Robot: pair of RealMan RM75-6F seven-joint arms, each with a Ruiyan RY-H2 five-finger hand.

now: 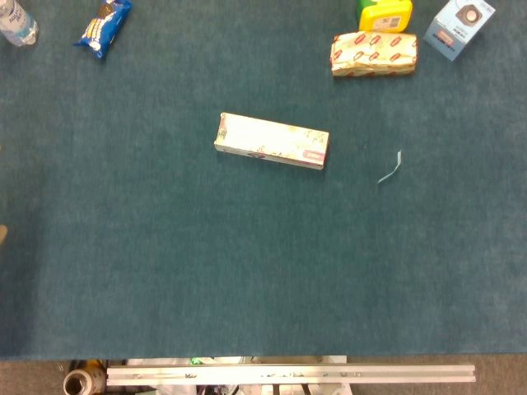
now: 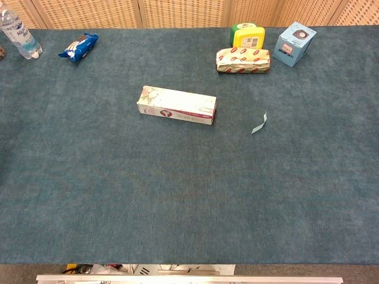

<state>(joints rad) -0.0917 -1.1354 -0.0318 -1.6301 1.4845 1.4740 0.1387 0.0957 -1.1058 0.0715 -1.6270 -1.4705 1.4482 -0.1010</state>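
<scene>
Box (image 2: 177,106) left of the paper scrap (image 2: 259,123) looks light, stiff, best gripped across its narrow sides; fingers unseen, state unknowable.

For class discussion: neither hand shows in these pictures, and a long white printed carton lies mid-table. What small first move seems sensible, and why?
Probably bring one hand into view above the long white printed carton. It lies flat and alone on the teal cloth table, apart from the other packages at the far edge.

- water bottle (image 2: 16,34), blue snack packet (image 2: 79,47): far left
- wrapped red-and-cream pack (image 2: 243,60), yellow tub (image 2: 247,36), blue box (image 2: 294,42): far right
- paper strip (image 2: 259,123)
</scene>
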